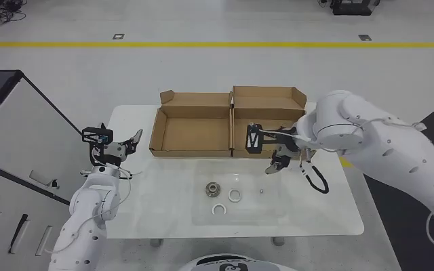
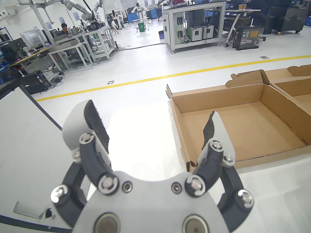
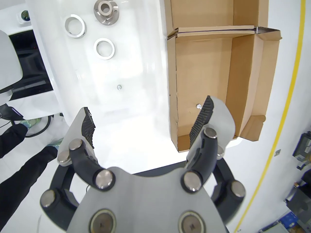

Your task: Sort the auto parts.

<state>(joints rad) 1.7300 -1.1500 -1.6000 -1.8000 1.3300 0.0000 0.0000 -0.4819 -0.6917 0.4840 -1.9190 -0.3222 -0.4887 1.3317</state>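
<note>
Left arm (image 1: 91,203): elbow bent, held out at the robot's left side. Left gripper (image 2: 151,112): level, jaws spread wide. Right arm (image 1: 352,129): folded inward across the front. Right gripper (image 3: 147,105): pointing down, jaws spread wide.

A white table (image 1: 169,210) stood on a pale floor (image 1: 68,68) crossed by a yellow line (image 1: 217,45). Beyond the line lay a small square floor plate (image 1: 119,36) and a second plate (image 1: 365,37). A dark-edged white panel (image 1: 27,129) stood just beside the table. Farther off were an equipment rack (image 2: 194,25) and a green bin (image 2: 141,27).
</note>
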